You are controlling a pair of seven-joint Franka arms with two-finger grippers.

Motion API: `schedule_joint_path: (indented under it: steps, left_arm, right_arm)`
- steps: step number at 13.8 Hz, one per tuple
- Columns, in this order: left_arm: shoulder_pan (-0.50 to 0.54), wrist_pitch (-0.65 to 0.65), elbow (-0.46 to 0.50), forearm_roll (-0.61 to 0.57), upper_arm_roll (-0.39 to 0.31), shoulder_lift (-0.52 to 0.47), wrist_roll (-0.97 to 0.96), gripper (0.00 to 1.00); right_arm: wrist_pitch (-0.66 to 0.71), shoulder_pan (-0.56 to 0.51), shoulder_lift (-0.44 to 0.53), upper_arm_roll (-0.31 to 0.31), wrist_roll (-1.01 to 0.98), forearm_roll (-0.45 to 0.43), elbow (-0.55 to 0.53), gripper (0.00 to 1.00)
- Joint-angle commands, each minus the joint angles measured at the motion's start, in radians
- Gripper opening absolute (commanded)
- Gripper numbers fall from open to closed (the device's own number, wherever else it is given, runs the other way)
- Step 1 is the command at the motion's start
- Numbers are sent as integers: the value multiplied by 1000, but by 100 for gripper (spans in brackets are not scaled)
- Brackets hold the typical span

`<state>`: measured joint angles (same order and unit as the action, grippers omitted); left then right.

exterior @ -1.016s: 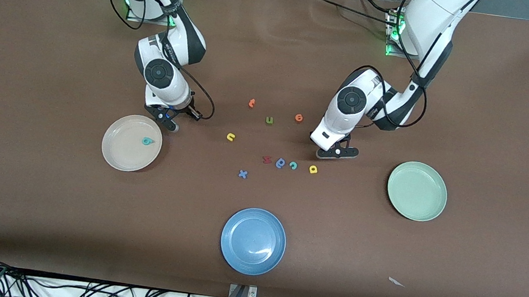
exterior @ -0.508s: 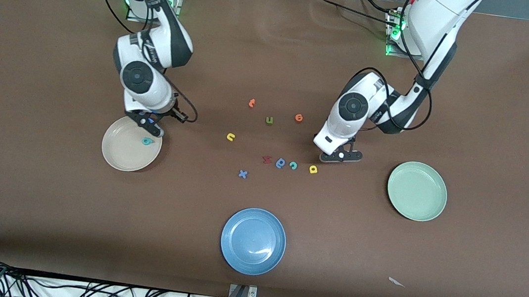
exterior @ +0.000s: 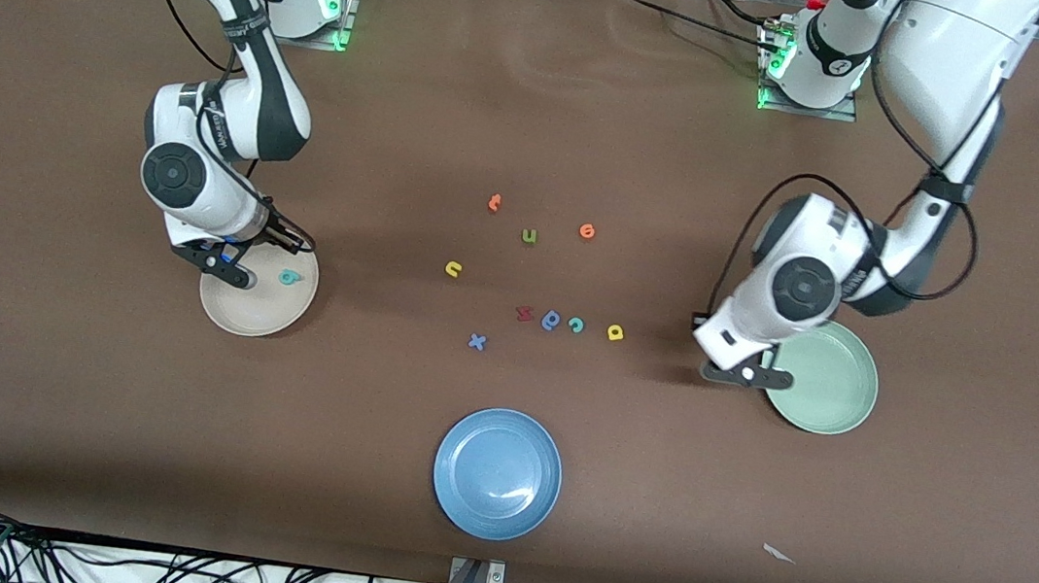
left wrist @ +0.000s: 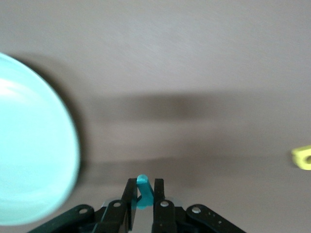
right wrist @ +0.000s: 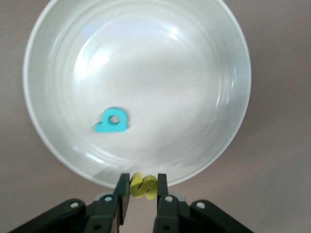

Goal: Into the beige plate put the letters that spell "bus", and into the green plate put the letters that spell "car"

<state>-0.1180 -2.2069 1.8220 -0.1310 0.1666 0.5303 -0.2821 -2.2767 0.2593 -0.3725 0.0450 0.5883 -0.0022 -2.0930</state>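
My right gripper (exterior: 226, 272) (right wrist: 143, 178) is shut on the yellow s (right wrist: 144, 187) and hangs over the rim of the beige plate (exterior: 241, 311) (right wrist: 189, 82). The teal b (exterior: 288, 278) (right wrist: 112, 121) lies in that plate. My left gripper (exterior: 745, 375) (left wrist: 144, 182) is shut on the teal r (left wrist: 144, 192), over the table just beside the green plate (exterior: 830, 386) (left wrist: 29, 160). On the table between the plates lie the yellow u (exterior: 454, 268), the teal c (exterior: 575, 325) and the yellow a (exterior: 615, 332) (left wrist: 302, 158).
Other letters lie in the middle: an orange one (exterior: 493, 202), an olive u (exterior: 529, 236), an orange e (exterior: 587, 231), a red one (exterior: 524, 313), a dark blue round one (exterior: 550, 320), a blue x (exterior: 477, 341). A blue plate (exterior: 497, 473) sits nearer the camera. A paper scrap (exterior: 778, 554) lies near the front edge.
Both arms swung outward from the middle letters. The right gripper moved over the beige plate's rim, and the left gripper moved to the green plate's edge. Both stayed shut.
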Motion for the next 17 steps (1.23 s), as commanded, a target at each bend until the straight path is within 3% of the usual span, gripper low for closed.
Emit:
schedule_joint_path:
  steps: [1,2,5,6,7,8,10,12,14,17]
  left_arm:
    - [73,23,-24,-35,4,4,200,2]
    - [105,23,-24,-38,4,5,290,2]
    - [199,10,-38,-143,2,51,498,8]
    - [202,10,-52,-147,4,59,544,26]
    - [205,10,-59,-145,4,68,595,74]
    - [204,10,-76,-128,5,73,613,100]
    - [189,15,-113,-48,11,74,577,100]
    - [134,15,-144,65,11,106,439,100]
    - [68,13,-194,77,11,149,300,100]
    - [-21,6,-196,80,13,158,86,100]
  right_arm:
    - [-20,-9,-17,-8,-25,16,5,86]
    - [-14,-8,-13,-8,-21,16,5,96]
    - [-9,-3,-3,-20,-5,18,7,96]
    - [-9,3,-2,-42,34,21,10,96]
    - [-9,3,-2,-77,97,21,23,95]
    - [-10,5,-5,-106,167,19,34,94]
    - [-15,24,-17,-164,292,19,71,90]
    - [-18,69,-49,-185,398,19,125,81]
    - [-18,148,-107,-185,509,19,210,76]
    - [-21,245,-216,-183,654,18,350,71]
